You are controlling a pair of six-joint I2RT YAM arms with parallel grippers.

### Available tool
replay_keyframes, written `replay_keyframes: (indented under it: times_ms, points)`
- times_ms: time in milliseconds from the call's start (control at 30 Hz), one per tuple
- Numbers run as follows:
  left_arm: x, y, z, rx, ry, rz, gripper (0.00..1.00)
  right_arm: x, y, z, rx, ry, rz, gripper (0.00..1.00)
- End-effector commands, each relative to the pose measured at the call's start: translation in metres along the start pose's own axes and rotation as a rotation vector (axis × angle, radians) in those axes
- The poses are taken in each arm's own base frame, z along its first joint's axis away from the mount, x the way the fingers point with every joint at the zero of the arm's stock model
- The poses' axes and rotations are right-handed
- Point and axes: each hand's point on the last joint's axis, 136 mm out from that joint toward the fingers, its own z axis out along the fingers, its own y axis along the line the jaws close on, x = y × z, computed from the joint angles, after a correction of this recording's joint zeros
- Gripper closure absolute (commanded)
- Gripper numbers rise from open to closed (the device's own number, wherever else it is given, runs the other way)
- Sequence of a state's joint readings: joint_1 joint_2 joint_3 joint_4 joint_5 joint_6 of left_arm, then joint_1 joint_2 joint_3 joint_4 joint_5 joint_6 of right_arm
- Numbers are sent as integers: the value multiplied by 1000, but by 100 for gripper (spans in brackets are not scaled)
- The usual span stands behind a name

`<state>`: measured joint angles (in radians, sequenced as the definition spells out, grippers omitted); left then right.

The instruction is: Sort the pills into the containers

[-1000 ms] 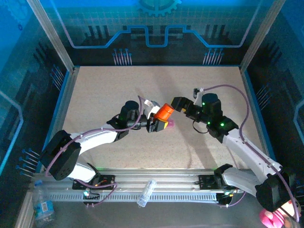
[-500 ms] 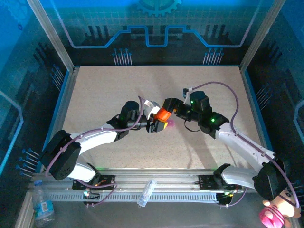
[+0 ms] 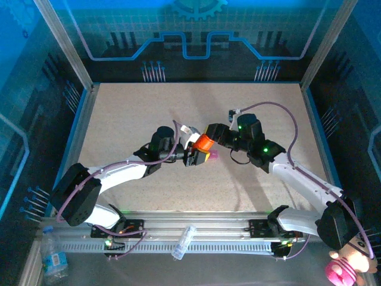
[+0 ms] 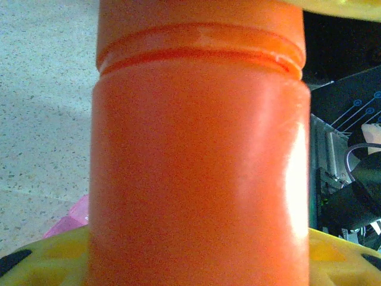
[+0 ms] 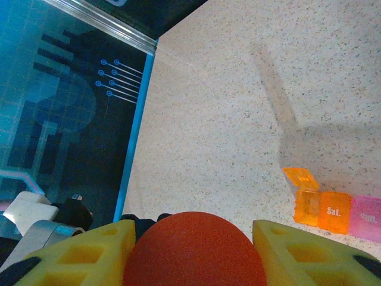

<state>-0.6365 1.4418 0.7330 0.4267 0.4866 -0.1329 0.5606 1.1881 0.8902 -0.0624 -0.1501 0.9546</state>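
An orange pill bottle (image 3: 204, 142) hangs above the middle of the table, its body gripped by my left gripper (image 3: 195, 155). In the left wrist view the bottle (image 4: 199, 167) stands between yellow fingers (image 4: 47, 253). My right gripper (image 3: 210, 131) meets it from the right. In the right wrist view its yellow fingers (image 5: 77, 253) press both sides of the round orange cap (image 5: 193, 238). The containers (image 5: 333, 208), two orange boxes and one pink, lie on the table below, the leftmost lid up. A pink corner (image 3: 213, 154) peeks out under the bottle. The pills are hidden.
The speckled table (image 3: 149, 107) is fenced by blue walls and metal posts. A clear tube (image 3: 183, 241) lies on the front rail, a water bottle (image 3: 53, 259) at the lower left, a pink object (image 3: 339, 274) at the lower right.
My right gripper moved left to the bottle's cap and its fingers closed in on it. The left arm kept still with the bottle.
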Motion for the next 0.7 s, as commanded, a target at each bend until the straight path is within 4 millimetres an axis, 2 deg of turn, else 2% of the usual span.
replay_keyframes:
  times_ms: [0,100,300,433,667]
  points:
    - [-35,-14,-5,43,-97,47,100,8,13,1,-107,42,-91,56]
    - [-37,-17,-7,53,-108,39,100,2,6,-5,-137,22,-199,56]
    - [-38,-26,-11,110,-117,7,100,-12,14,-32,-359,-62,-452,55]
    - [-38,-31,-11,153,-121,-15,100,-17,20,-42,-464,-55,-456,55]
    - [-38,-30,-10,158,-122,-25,100,-21,23,-42,-469,-62,-423,55]
